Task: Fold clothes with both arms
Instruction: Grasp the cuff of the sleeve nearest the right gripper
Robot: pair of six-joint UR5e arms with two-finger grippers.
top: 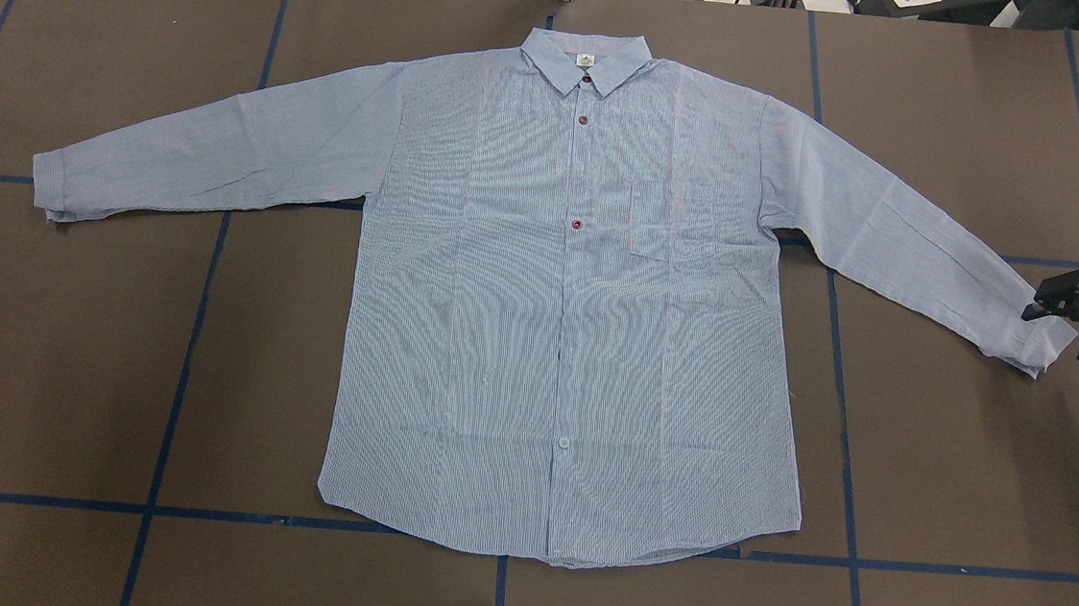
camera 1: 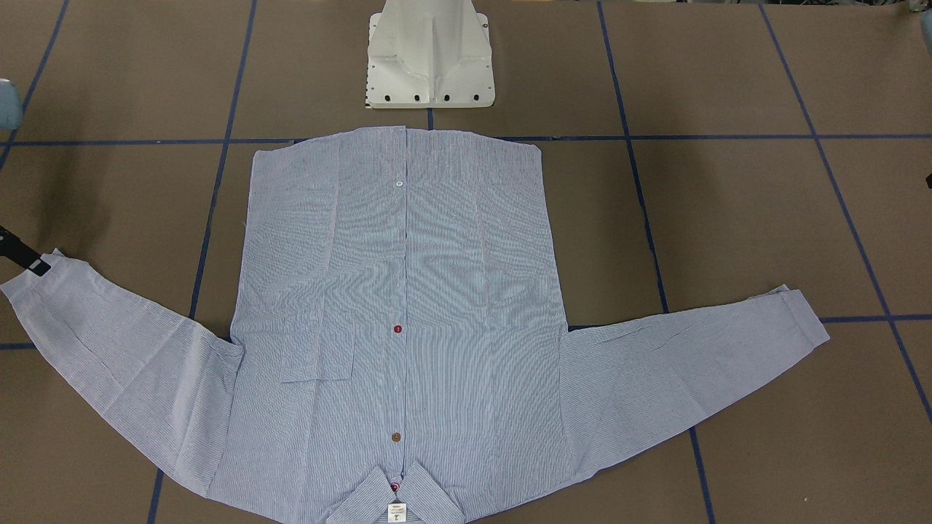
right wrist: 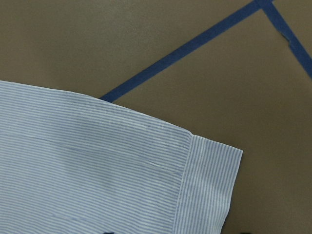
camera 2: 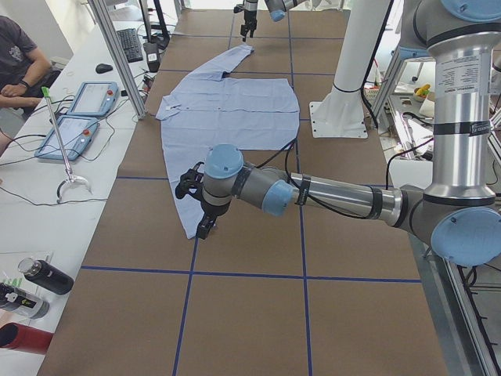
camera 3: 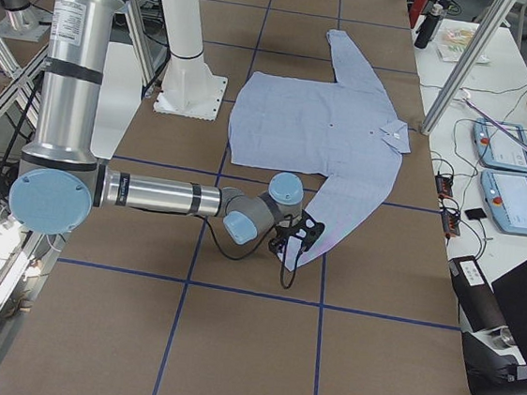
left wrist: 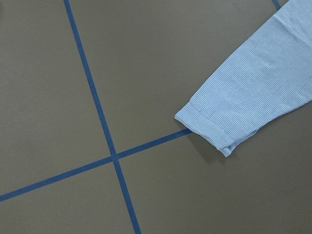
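The light blue striped shirt (top: pixel 559 295) lies flat, front up and buttoned, on the brown table, collar at the far edge and both sleeves spread out. My right gripper (top: pixel 1072 321) is open at the cuff on my right, one finger on each side of the cuff's end. The black gripper (camera 1: pixel 29 260) touches that cuff at the front view's left edge. My left gripper (camera 2: pixel 200 215) hovers by the cuff on my left. It shows only in the left side view, and it is open.
The white pedestal base (camera 1: pixel 429 58) stands just behind the shirt's hem. Blue tape lines (left wrist: pixel 97 112) cross the table. A side table beyond the collar end carries teach pendants (camera 2: pixel 78 117) and bottles (camera 2: pixel 39 276), and a person (camera 2: pixel 19 55) sits there.
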